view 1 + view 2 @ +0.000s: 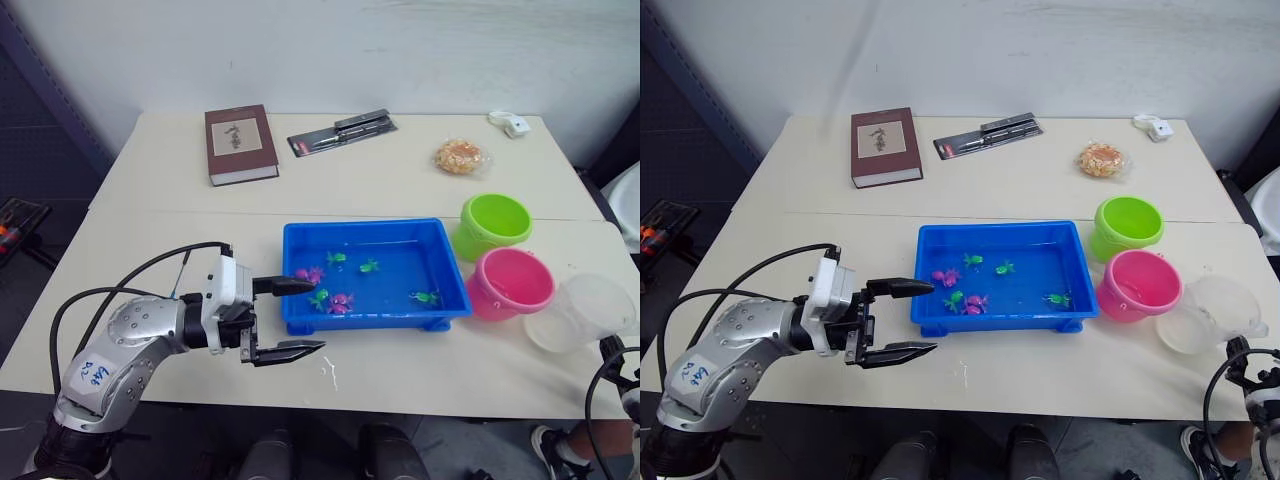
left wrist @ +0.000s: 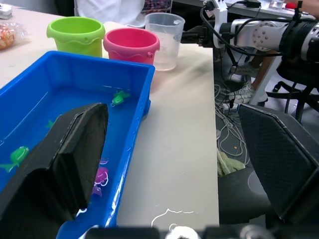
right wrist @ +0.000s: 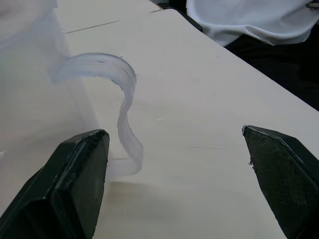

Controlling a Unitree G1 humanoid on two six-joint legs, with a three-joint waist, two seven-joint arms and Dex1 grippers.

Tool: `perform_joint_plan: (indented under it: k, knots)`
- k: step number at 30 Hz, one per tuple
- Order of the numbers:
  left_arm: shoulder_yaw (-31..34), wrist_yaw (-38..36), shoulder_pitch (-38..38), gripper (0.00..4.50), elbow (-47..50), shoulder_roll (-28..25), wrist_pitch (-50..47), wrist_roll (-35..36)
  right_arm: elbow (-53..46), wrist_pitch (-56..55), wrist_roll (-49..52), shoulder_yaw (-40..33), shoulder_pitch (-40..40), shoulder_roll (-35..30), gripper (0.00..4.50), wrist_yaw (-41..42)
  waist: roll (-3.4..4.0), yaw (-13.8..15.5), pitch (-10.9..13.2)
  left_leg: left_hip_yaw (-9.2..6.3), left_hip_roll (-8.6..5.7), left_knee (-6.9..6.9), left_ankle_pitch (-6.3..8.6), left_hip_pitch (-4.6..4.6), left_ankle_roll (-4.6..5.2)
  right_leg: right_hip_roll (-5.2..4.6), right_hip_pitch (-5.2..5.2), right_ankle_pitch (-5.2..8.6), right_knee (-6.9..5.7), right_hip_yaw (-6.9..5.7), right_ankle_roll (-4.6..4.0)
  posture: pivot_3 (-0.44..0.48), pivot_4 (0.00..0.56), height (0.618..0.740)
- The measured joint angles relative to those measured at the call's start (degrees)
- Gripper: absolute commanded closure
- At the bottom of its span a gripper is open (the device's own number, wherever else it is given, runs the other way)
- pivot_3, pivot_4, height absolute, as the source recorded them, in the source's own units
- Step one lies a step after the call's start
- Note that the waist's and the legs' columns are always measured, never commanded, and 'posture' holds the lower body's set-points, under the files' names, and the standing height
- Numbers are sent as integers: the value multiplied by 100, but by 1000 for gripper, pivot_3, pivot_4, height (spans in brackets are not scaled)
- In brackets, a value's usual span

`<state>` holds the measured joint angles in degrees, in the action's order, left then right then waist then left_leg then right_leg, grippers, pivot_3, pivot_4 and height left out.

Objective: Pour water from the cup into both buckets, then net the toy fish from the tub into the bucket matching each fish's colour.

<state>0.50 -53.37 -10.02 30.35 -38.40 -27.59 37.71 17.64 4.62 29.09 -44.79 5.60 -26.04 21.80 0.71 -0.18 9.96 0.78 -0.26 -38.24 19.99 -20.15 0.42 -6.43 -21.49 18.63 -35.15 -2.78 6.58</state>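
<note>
the left tool (image 1: pixel 285 318) hangs spread and empty over the tabletop (image 1: pixel 150 250), its upper finger at the near-left rim of the tub (image 1: pixel 300 325). a label on that arm has handwriting i cannot read. the right tool (image 3: pixel 174 184) is spread wide, the cup (image 3: pixel 30 94) and its handle (image 3: pixel 122 109) just ahead of one finger. the cup looks light, stiff and slick; the handle seems the best hold.

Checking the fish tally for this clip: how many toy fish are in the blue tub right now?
6 toy fish, all in the tub: pink and green at the left, green mid-tub, green and pink near the front rim, green at the right. None looks hidden.
</note>
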Motion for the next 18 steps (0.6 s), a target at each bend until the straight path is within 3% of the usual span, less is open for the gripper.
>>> perform_joint_plan:
  k: [2,8,18]
  knots:
    - [3,-31,-60,0,-47,-6,24,-11,89,-59,34,10,-66,0,1250,88,0,0,0,0,0,1,0,0,0,1,0,0,0,0,0,0,150,738]
    - [1,-103,-63,0,-202,-26,100,-115,106,-227,90,76,-151,1,4388,240,0,-1,0,0,-1,0,0,0,0,0,0,0,0,0,0,0,150,738]
    - [-50,-123,52,0,-206,39,231,-223,-286,-370,217,38,233,50,4456,145,1,9,0,-2,-1,2,0,-2,1,-5,0,-1,3,-1,1,0,150,738]
